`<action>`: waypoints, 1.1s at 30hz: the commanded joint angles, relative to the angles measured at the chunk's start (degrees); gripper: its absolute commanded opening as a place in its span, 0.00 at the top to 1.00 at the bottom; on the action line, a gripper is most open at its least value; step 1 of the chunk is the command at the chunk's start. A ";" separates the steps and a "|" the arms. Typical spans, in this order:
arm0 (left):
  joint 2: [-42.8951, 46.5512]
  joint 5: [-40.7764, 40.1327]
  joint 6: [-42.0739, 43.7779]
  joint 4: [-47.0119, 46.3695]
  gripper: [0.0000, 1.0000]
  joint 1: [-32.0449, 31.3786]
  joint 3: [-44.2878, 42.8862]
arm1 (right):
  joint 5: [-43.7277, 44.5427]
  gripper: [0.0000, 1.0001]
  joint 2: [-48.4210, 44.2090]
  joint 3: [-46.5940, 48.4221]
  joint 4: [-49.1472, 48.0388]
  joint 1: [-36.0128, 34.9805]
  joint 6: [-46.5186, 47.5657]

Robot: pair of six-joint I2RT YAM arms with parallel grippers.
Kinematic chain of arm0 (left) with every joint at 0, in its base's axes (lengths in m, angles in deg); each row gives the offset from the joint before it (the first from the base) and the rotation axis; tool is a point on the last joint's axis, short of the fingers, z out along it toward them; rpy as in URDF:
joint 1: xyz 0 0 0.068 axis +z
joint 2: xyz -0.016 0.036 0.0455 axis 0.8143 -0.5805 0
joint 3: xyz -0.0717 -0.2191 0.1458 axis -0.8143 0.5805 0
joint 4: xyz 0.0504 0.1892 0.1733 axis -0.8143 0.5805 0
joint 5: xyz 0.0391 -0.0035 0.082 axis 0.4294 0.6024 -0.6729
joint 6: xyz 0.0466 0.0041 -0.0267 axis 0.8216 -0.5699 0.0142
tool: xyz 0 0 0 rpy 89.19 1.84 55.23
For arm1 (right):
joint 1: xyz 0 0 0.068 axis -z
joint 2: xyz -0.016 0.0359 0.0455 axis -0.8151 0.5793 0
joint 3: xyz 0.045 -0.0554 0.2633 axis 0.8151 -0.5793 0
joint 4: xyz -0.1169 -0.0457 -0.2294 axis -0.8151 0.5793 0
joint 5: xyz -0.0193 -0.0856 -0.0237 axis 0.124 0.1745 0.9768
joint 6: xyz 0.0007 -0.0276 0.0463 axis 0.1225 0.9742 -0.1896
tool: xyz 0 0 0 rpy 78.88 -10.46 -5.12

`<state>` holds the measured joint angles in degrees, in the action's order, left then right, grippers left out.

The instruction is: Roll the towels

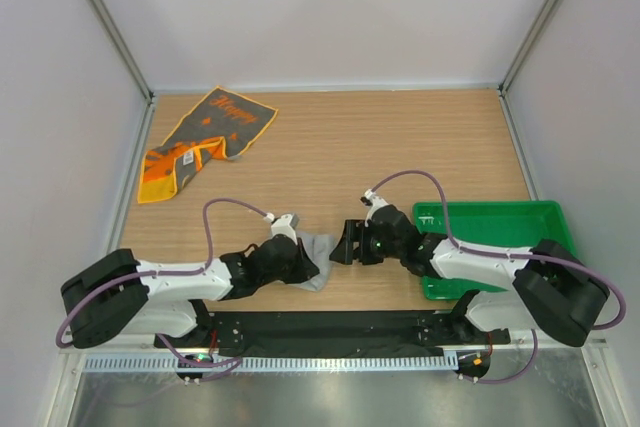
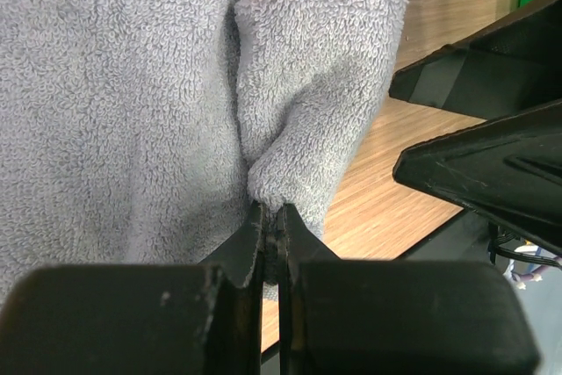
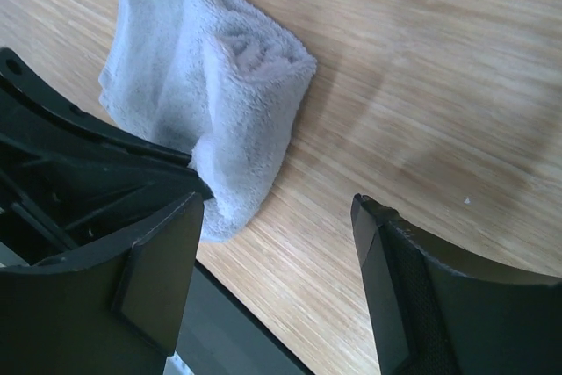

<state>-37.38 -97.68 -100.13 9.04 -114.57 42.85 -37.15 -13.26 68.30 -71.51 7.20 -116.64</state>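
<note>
The light grey towel point(image 1: 318, 259) lies folded and partly rolled near the table's front edge; it also shows in the left wrist view point(image 2: 132, 103) and the right wrist view point(image 3: 211, 94). My left gripper point(image 2: 274, 210) is shut on a fold of this towel. My right gripper point(image 3: 279, 208) is open and empty, just right of the towel, facing the left gripper point(image 1: 300, 257); in the top view the right gripper point(image 1: 345, 244) hovers over bare wood. The dark grey towel with orange print point(image 1: 205, 139) lies partly folded and rumpled at the far left.
A green plastic tray point(image 1: 490, 219) sits at the right front, under the right arm. The black base strip runs along the near table edge point(image 1: 340, 325). White walls enclose the table on three sides.
</note>
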 commanded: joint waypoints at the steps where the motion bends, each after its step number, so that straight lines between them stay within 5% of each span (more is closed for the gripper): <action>1: -1.51 -0.54 1.32 9.30 1.00 1.52 3.79 | -1.25 0.26 -0.79 -1.91 -10.43 0.20 -0.48; 23: -6.08 5.61 2.37 1.13 1.00 5.21 5.99 | -5.11 0.36 17.75 -4.20 -30.83 0.02 -1.97; 33: -5.46 6.23 2.64 1.13 1.00 5.47 5.99 | -7.31 0.53 21.97 -3.24 -36.19 -0.59 -3.91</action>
<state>-40.48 -89.70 -100.26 -0.92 -109.50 45.84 -43.75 7.17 64.50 -106.94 7.23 -120.49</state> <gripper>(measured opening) 0.023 0.499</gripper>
